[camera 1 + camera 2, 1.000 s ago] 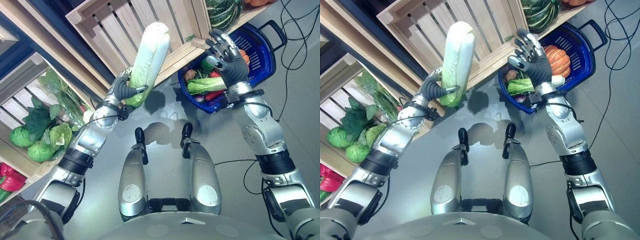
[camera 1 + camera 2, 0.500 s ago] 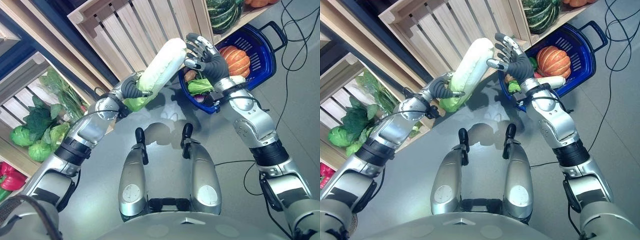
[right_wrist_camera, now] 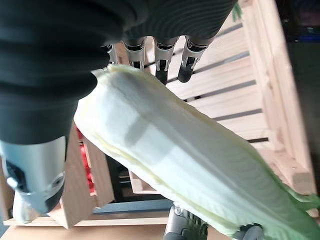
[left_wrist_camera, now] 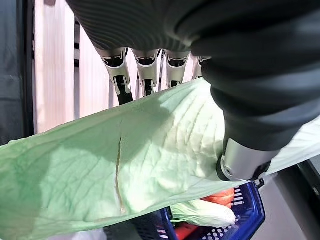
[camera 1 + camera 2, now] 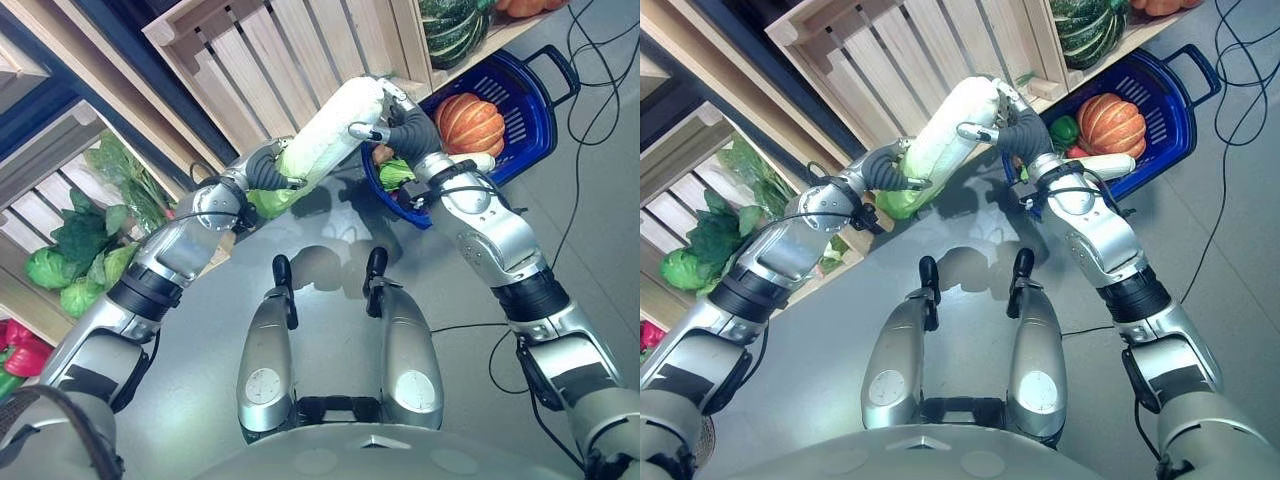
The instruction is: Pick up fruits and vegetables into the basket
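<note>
A long pale napa cabbage point(image 5: 325, 130) hangs in the air between both hands, slanting from its green leafy end low on the robot's left up to its white end on the right. The left hand point(image 5: 262, 172) has its fingers and thumb curled round the leafy end; its wrist view shows the fingers point(image 4: 145, 70) over the far side of the leaf and the thumb pressed on the near side. The right hand point(image 5: 398, 115) is still open around the white end, fingers over the top and thumb underneath, as its wrist view also shows, with the cabbage point(image 3: 190, 155) running away from the palm.

The cabbage's white tip lies just beside the near rim of the blue basket point(image 5: 530, 110), which stands on the grey floor point(image 5: 330, 230) to the robot's right. The basket's dark handle point(image 5: 556, 66) sticks out on its far side. Inside lie an orange pumpkin point(image 5: 468, 121), a green leafy vegetable point(image 5: 397, 174) and something red near the bottom.

Right behind the cabbage runs the slatted wall of a wooden crate point(image 5: 270, 60), its edge close to the right hand's fingers. Further crates to the left hold leafy greens point(image 5: 85, 235) and round cabbages point(image 5: 48, 268); striped green squash point(image 5: 452, 25) sit on a shelf above the basket. The floor in front of the crates, between the arms, offers open room.
</note>
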Robot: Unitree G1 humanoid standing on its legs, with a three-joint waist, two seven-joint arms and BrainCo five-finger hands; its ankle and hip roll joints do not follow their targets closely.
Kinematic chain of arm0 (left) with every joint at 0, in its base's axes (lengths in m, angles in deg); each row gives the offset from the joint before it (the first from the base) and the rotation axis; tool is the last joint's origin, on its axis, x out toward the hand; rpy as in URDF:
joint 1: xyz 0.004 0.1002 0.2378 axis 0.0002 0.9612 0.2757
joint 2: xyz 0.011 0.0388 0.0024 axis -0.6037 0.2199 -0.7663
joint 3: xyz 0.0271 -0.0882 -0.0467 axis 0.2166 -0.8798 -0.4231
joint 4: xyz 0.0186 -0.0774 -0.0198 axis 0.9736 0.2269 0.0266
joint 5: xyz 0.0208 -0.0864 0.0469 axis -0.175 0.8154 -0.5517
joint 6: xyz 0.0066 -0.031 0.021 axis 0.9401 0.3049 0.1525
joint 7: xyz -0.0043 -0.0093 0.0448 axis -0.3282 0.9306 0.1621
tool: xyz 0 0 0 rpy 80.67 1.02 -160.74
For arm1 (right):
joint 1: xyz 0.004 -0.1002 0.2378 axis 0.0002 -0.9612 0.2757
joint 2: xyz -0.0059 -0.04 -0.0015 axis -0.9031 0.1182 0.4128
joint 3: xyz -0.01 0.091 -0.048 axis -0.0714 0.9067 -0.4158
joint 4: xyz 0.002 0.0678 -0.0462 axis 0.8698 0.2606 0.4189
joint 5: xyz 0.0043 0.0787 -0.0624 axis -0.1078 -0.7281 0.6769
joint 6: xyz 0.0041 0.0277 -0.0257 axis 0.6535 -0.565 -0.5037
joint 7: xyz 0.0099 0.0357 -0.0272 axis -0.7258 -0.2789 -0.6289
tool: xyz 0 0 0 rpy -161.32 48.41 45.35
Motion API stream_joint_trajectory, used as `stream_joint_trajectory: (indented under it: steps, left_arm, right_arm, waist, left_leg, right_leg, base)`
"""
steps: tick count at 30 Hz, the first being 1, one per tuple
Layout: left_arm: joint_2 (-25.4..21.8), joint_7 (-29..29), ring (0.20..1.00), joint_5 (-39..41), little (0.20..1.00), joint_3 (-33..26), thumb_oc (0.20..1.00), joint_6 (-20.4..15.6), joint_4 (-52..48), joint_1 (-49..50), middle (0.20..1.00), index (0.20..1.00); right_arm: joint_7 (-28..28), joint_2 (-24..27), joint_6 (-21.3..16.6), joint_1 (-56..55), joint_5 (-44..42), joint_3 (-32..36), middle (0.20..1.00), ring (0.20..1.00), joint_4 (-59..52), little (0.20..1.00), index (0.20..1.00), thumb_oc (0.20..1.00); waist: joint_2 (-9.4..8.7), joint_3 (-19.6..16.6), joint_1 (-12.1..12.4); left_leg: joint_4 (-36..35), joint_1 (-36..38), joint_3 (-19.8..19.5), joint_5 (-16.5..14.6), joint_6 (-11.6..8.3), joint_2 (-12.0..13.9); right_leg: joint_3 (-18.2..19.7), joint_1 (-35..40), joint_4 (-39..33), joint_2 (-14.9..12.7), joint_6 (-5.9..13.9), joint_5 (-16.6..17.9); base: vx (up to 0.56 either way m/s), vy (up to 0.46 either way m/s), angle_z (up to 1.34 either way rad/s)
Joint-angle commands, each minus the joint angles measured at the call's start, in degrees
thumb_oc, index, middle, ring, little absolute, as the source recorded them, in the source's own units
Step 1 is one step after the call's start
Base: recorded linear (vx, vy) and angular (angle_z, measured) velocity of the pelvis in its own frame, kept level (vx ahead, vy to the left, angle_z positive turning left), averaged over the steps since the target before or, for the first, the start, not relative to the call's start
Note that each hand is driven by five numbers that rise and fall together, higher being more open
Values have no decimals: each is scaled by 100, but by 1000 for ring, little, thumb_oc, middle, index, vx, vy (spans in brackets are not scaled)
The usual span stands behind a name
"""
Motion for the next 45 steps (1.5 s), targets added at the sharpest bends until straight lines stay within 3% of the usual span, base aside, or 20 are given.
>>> stream_joint_trajectory:
  steps: [1, 7, 15, 19, 24, 34, 35, 36, 37, 45]
  left_arm:
    - [-148, 207, 200, 68, 200, -56, 200, -375, -728, -151, 200, 200]
    - [-8, 173, 200, 305, 200, -62, 200, -662, -766, -25, 200, 200]
    - [81, -235, 200, 542, 200, -11, 200, -753, -767, 74, 200, 200]
    - [62, -168, 200, 207, 200, 94, 200, -854, -712, 25, 200, 200]
    - [-68, -92, 200, -50, 200, 125, 200, -897, -681, -76, 200, 200]
    - [-389, -343, 200, -239, 200, 149, 200, -850, -711, -307, 200, 200]
    - [-409, -367, 200, -265, 200, 154, 200, -850, -710, -326, 200, 200]
    - [-457, -394, 200, -268, 200, 180, 200, -835, -710, -369, 200, 200]
    - [-482, -427, 200, -275, 200, 194, 200, -823, -706, -401, 200, 200]
    - [-602, -594, 200, -260, 200, 189, 200, -718, -716, -515, 200, 200]
  right_arm:
    - [199, -311, -142, 172, -659, -39, 1000, 1000, -240, 1000, 1000, 1000]
    - [507, -610, -219, 63, -1482, -100, 1000, 1000, -271, 1000, 1000, 1000]
    - [893, -837, -365, 21, -2020, -189, 1000, 1000, -277, 1000, 1000, 1000]
    - [1132, -990, -467, -17, -2409, -260, 1000, 1000, -239, 1000, 1000, 1000]
    - [1115, -1008, -440, 18, -2234, -307, 1000, 1000, -169, 1000, 1000, 1000]
    - [1224, -510, 47, 295, -1154, -562, 1000, 1000, -35, 1000, 1000, 1000]
    - [1233, -474, 84, 330, -1068, -583, 925, 925, -33, 925, 925, 925]
    - [1230, -414, 64, 378, -894, -638, 492, 492, 4, 492, 492, 492]
    - [1254, -366, 47, 419, -752, -667, 200, 200, 18, 200, 200, 200]
    - [994, 4, 52, 705, 152, -758, 200, 200, -26, 200, 200, 200]
  waist:
    - [-53, -401, 1]
    - [-73, -429, 95]
    - [-113, -503, 179]
    - [-115, -529, 201]
    - [-133, -550, 228]
    - [-193, -540, 244]
    - [-195, -537, 245]
    - [-194, -533, 244]
    - [-196, -526, 245]
    - [-192, -486, 215]
  left_leg:
    - [44, -1, 254, -348, 437, -315]
    - [16, 22, 216, -351, 437, -331]
    - [-51, 92, 183, -339, 451, -356]
    - [-66, 118, 152, -338, 454, -376]
    - [-94, 132, 137, -334, 453, -383]
    - [-103, 134, 136, -306, 440, -371]
    - [-97, 129, 136, -306, 439, -373]
    - [-97, 132, 136, -308, 439, -372]
    - [-95, 132, 136, -308, 438, -371]
    - [-64, 96, 137, -317, 432, -365]
  right_leg:
    - [233, 366, -239, -59, 471, -249]
    - [172, 406, -274, -85, 499, -224]
    - [135, 527, -409, -95, 516, -172]
    - [138, 563, -440, -99, 532, -154]
    - [131, 589, -489, -111, 551, -132]
    - [130, 614, -524, -105, 539, -112]
    - [132, 613, -522, -104, 537, -112]
    - [132, 616, -521, -103, 532, -117]
    - [132, 618, -520, -102, 529, -118]
    - [165, 567, -469, -85, 507, -147]
  base:
    - [0, 0, 0]
    - [-14, -20, 4]
    - [1, -14, 4]
    - [5, -7, 5]
    - [0, -2, 1]
    - [0, 0, 0]
    - [0, 0, 0]
    - [0, 0, 0]
    - [0, 0, 0]
    - [0, 0, 0]
